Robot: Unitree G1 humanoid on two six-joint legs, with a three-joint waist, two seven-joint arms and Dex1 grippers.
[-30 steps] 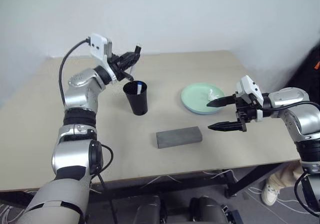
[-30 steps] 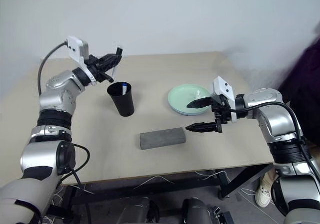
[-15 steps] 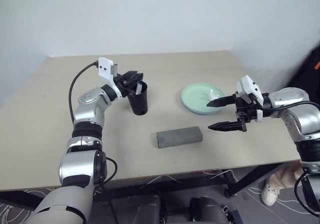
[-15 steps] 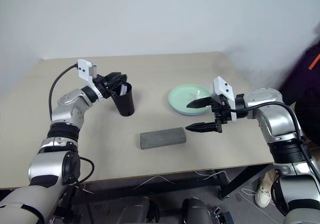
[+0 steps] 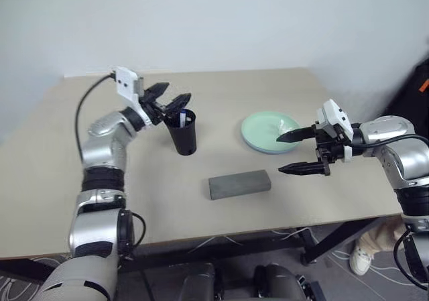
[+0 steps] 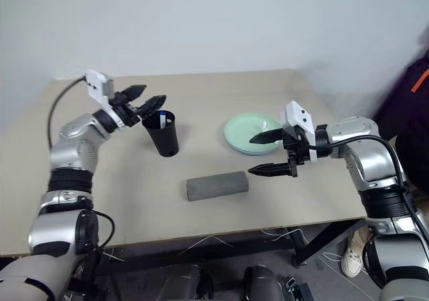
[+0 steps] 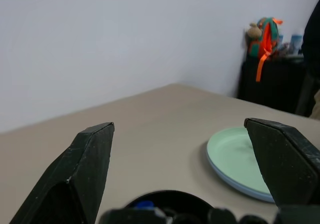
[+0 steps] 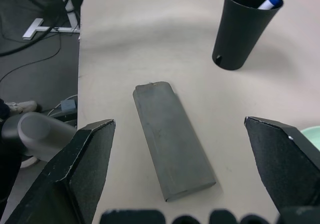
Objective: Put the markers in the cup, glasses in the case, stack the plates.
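The black cup (image 5: 183, 135) stands left of centre on the table, and a white marker with a blue cap (image 8: 270, 2) leans inside it. My left gripper (image 5: 178, 91) hangs open just above and behind the cup's rim (image 7: 165, 198), holding nothing. At the right, the mint green plate lies on the light blue one in a stack (image 5: 265, 132). The grey case (image 5: 239, 184) lies shut near the front. My right gripper (image 5: 293, 152) is open and empty between the plates and the case (image 8: 172, 139). The glasses are out of view.
A white patch of glare lies on the top plate. The table's front edge (image 5: 221, 232) runs close below the case. Cables and a stand's feet (image 8: 45, 27) are on the floor past the table's side.
My left gripper came down to the cup with a marker, opened, and drew back up to the left; the marker stayed in the cup. The right arm has not moved.
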